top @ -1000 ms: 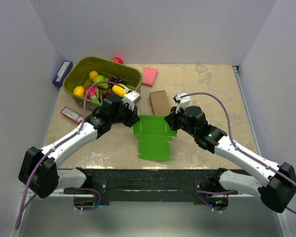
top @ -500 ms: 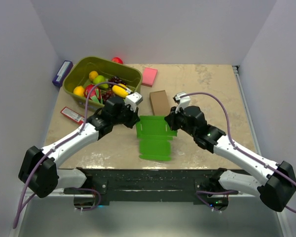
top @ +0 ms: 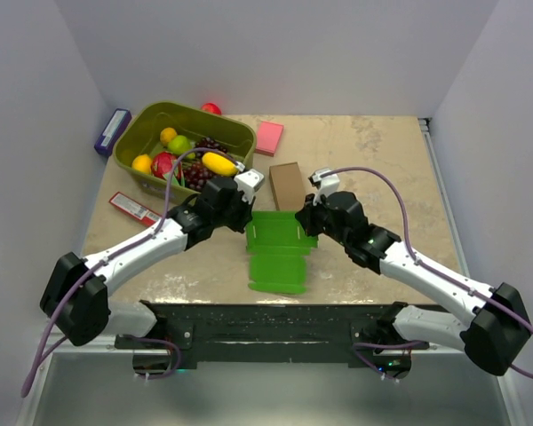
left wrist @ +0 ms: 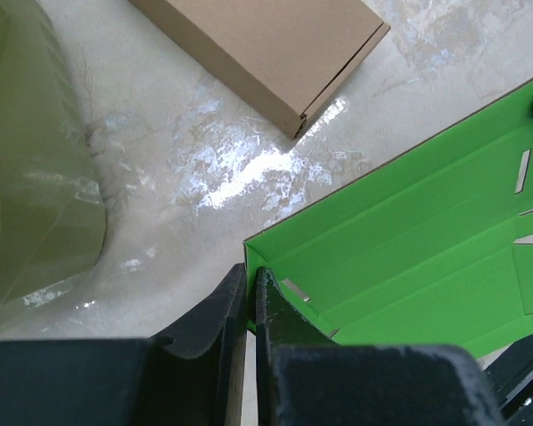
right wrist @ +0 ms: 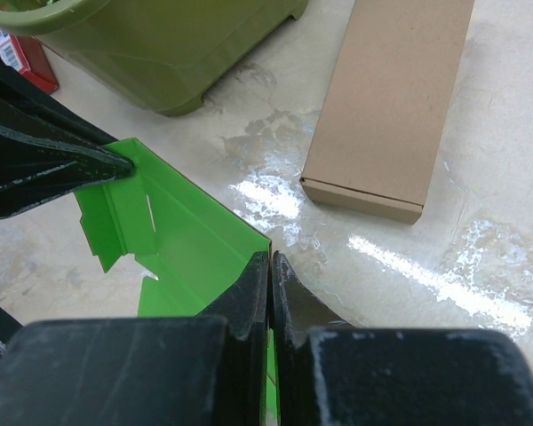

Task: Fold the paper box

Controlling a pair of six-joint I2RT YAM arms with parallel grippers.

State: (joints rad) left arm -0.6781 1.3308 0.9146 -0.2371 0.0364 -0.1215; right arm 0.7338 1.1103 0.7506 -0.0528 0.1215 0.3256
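Looking from the left wrist, we are seeing the left gripper (left wrist: pixel 250 275) pinching one corner of the paper box (left wrist: pixel 426 240), its black fingers nearly together with the thin card between them. From the right wrist we are finding the right gripper (right wrist: pixel 270 259) clenched on the opposite edge of the same sheet.

Only the top view is showing us the whole blank: bright green, creased, held up above the table (top: pixel 382 160) between both arms. The wrist views are giving us its slits and tabs, and the glossy marbled surface.

Just beside the blank a brown cardboard box (right wrist: pixel 400 98) is lying, long and matte. An olive plastic bin (top: pixel 147 124) is holding fruit (top: pixel 218 163); the wrist views are cutting it off. A pink pad (top: pixel 268 138) is lying behind.

How much card is sitting inside each grip, we cannot tell.
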